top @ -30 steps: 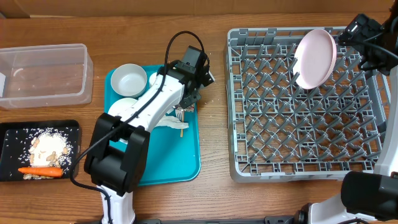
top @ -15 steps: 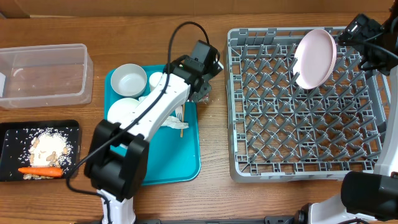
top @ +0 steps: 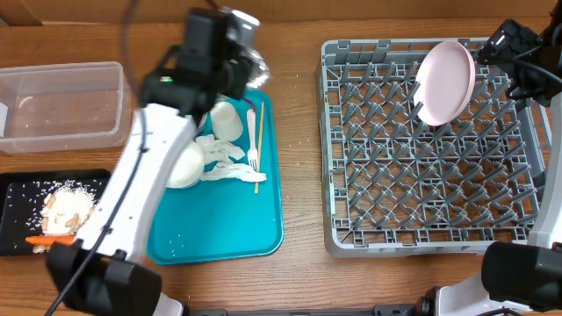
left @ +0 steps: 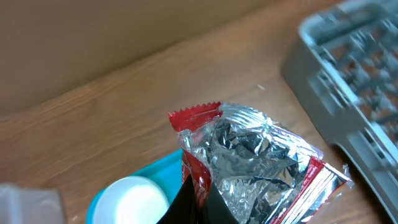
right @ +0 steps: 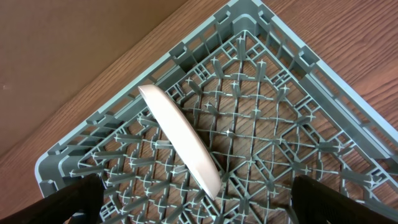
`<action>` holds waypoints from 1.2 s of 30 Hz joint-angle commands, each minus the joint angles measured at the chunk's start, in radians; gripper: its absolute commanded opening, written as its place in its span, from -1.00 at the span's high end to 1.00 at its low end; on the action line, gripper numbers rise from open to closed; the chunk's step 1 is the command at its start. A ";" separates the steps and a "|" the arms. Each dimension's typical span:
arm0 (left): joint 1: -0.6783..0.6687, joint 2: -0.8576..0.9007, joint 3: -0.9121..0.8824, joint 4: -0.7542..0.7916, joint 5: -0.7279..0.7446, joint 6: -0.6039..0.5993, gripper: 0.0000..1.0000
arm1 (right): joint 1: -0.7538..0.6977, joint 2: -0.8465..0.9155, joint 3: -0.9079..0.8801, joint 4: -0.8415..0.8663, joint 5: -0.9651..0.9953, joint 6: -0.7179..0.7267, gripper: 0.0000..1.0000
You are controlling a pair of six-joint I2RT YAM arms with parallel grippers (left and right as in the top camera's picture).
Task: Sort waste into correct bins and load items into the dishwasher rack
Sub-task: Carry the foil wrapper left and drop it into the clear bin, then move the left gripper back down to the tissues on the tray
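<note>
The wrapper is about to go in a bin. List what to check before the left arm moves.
1. Grip: wrapper pinched in the shut left pincer: ok.
2. Lift: wrapper raised off the teal tray: ok.
3. Target: tub open on top, with room inside: ok.
4. Height over the tub wall: cannot tell.
5. Other arm: right pincer open over the rack, far from the tub: ok.
6. Earlier load: plate standing on edge in the rack: ok.

Crinkled shiny foil wrapper [left: 261,155], matt plastic rack [top: 421,175]
</note>
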 commanded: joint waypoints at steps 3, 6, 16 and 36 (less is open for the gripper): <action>0.169 -0.028 0.019 0.008 0.016 -0.188 0.92 | 0.002 -0.008 0.012 0.002 0.003 0.002 -1.00; 0.282 -0.026 0.019 0.013 0.007 -0.286 0.92 | 0.002 -0.008 0.012 0.002 0.003 0.002 -1.00; 0.620 0.037 0.018 0.025 0.053 -0.441 0.92 | 0.002 -0.008 0.012 0.002 0.003 0.002 -0.99; 0.765 0.269 0.018 0.170 0.084 -0.424 -0.54 | 0.002 -0.008 0.012 0.002 0.003 0.002 -1.00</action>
